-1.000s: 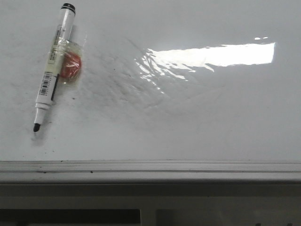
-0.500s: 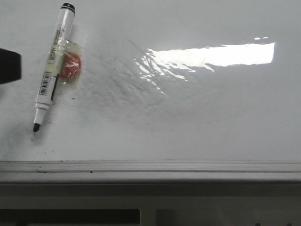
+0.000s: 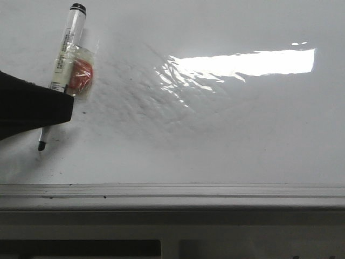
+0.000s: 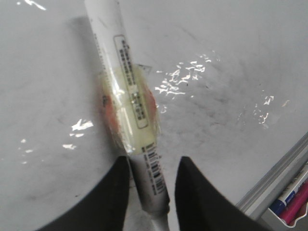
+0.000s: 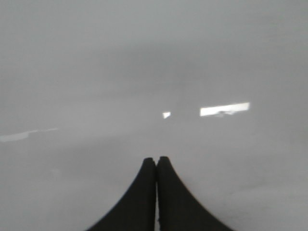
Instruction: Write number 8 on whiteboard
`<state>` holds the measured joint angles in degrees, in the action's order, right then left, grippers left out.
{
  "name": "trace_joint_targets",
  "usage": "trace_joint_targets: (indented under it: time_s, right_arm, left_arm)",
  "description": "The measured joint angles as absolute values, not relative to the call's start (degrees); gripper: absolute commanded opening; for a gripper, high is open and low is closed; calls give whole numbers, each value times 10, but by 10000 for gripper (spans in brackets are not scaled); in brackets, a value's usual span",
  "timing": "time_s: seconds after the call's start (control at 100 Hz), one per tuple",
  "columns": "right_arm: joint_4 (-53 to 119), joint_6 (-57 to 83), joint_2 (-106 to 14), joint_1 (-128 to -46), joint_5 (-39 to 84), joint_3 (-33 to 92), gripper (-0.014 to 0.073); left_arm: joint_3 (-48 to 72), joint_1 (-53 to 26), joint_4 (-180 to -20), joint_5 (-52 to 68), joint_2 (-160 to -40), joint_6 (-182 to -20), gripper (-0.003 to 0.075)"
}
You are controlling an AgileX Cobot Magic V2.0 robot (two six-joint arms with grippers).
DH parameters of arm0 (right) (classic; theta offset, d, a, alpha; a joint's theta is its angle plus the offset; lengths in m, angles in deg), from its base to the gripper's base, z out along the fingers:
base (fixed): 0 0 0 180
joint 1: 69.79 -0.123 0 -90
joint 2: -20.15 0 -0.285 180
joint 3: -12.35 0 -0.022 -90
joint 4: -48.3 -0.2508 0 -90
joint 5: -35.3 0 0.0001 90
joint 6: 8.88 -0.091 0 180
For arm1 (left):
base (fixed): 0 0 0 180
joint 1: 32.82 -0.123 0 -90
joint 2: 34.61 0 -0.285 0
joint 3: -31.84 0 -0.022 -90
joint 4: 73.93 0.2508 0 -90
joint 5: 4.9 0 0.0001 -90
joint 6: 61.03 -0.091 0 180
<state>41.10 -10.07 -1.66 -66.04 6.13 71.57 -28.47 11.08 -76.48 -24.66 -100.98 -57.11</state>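
Now our left claw (image 3: 32, 108) has come in from the left edge of the front view, where half a second ago only its tip showed, and it covers the lower barrel of the marker (image 3: 69, 48). From that we judge we are at the pick-up, with writing not begun: no number 8 is drawn anywhere on the whiteboard (image 3: 226, 140). Our left wrist view shows the claw apart, one finger on each side of the marker (image 4: 130, 91) just below its taped orange lump (image 4: 130, 113); whether the fingers (image 4: 115, 197) touch the barrel yet we cannot tell. The marker lies flat on the surface, tilted, nib toward the grey edge rail (image 3: 172, 195). Our right claw (image 5: 156, 192) hangs with fingers pressed together, holding nothing, over bare board.
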Motion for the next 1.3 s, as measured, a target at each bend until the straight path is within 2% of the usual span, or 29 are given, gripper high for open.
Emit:
trace_joint_targets:
  time_s: [0.04,0.27,0.53,0.61,0.76,0.84,1.0,1.19,1.24,1.3]
  right_arm:
    - [411,-101,-17,-679,61,716,-63]
    - [411,-101,-46,-788,57,714,-63]
    - [394,-40,-180,-930,23,637,-53]
    - [390,-14,-227,-993,23,595,27]
    - [390,0,-317,-1095,26,519,305]
    - [390,3,-361,-1135,32,482,370]
    - [390,4,-426,-1179,36,428,364]
    - [390,5,-477,-1192,58,397,362]
    - [390,5,-486,-1192,67,396,330]
    - [390,5,-495,-1192,75,396,223]
  left_arm:
    - [-285,111,-770,-247,-1010,-571,-21]
    - [-285,111,-773,-247,-1011,-573,-20]
    - [-285,111,-691,-247,-1011,-573,-20]
    - [-284,111,-643,-251,-1012,-573,-20]
    - [-284,111,-517,-287,-1012,-573,-20]
    - [-284,111,-456,-319,-1012,-573,-20]
    - [-284,111,-401,-344,-1012,-573,-20]
    - [-284,111,-394,-345,-1012,-573,-20]
    - [-284,111,-393,-345,-1012,-573,-20]
    - [-284,111,-392,-345,-1012,-573,-20]
